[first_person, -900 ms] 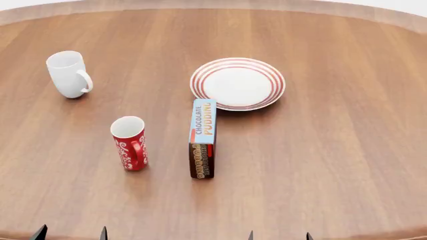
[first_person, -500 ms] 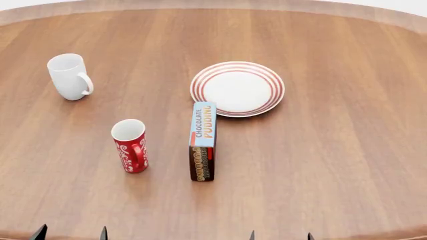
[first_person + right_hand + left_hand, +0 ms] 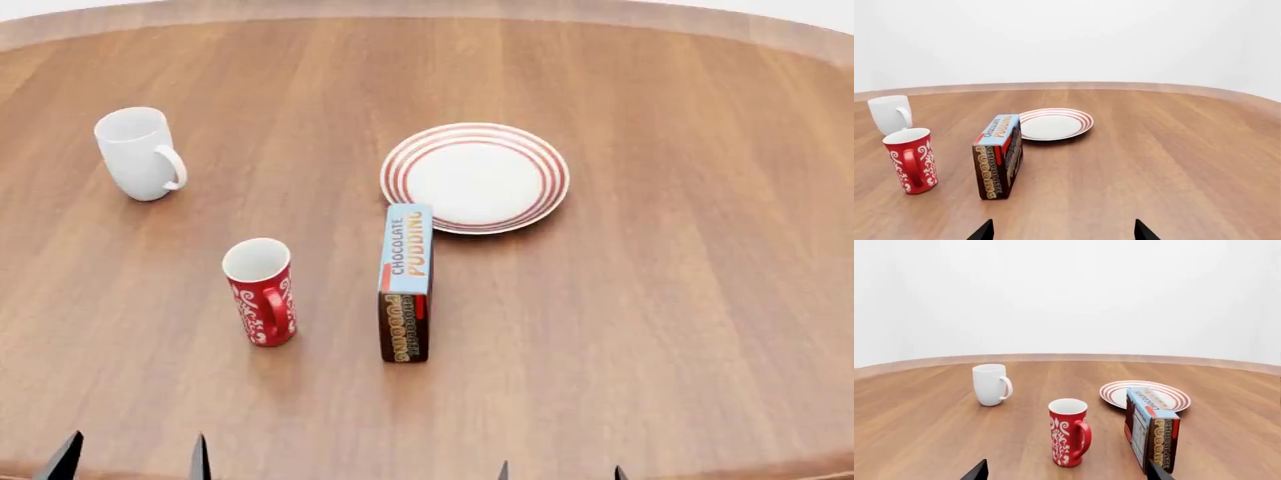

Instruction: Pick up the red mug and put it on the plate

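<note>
red mug (image 3: 260, 291): upright, handle toward robot's right | plate (image 3: 475, 177): flat, bare, well apart

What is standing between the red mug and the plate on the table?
In the head view, a chocolate pudding box stands between the red mug and the plate, its far end close to the plate's rim.

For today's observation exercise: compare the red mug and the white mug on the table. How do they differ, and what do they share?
Colour: the red mug is red with a white ornamental pattern; the white mug is plain white.
Shape: the red mug looks taller and slimmer; the white mug looks rounder.
Place: the red mug stands beside the pudding box; the white mug stands apart, farther from the robot.
Shared: both stand upright, look empty, and have one loop handle.
</note>
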Controlling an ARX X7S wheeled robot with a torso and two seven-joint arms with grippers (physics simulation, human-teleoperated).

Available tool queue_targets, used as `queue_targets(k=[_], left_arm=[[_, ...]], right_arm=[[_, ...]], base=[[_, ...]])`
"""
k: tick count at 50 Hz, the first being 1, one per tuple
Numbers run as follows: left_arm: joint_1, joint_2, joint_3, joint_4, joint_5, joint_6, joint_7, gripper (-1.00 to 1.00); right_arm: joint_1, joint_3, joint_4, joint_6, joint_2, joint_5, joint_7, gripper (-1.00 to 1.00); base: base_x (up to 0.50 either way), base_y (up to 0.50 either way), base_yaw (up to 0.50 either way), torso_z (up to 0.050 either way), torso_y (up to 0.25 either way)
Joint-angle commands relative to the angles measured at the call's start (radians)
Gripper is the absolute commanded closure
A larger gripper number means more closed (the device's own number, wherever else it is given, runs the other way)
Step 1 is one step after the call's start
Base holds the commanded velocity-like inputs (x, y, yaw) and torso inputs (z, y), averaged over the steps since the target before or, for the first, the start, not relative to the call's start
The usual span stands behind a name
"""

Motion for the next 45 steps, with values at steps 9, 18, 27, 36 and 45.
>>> queue_targets(k=[9, 18, 27, 36, 45], left_arm=[[-0.021, -0.021, 0.033, -0.098, 0.014, 0.247, -0.018, -1.0], [-0.033, -0.03, 0.047, -0.139, 0.028, 0.341, -0.029, -1.0], [-0.05, -0.036, 0.056, -0.194, 0.063, 0.463, -0.053, -1.0], [-0.062, -0.034, 0.053, -0.232, 0.079, 0.544, -0.087, -1.0], [-0.069, -0.034, 0.055, -0.253, 0.081, 0.586, -0.112, -1.0]], right_arm=[[0.006, -0.026, 0.01, -0.014, 0.023, 0.028, 0.019, -1.0], [0.008, -0.037, 0.014, -0.018, 0.031, 0.039, 0.026, -1.0], [0.006, -0.044, 0.007, -0.017, 0.04, 0.051, 0.034, -1.0], [0.005, -0.053, 0.005, -0.018, 0.048, 0.058, 0.042, -1.0], [0.003, -0.054, -0.004, -0.011, 0.054, 0.083, 0.043, -1.0]], base=[[0.0, 0.0, 0.0, 0.0, 0.0], [0.0, 0.0, 0.0, 0.0, 0.0], [0.0, 0.0, 0.0, 0.0, 0.0], [0.0, 0.0, 0.0, 0.0, 0.0], [0.0, 0.0, 0.0, 0.0, 0.0]])
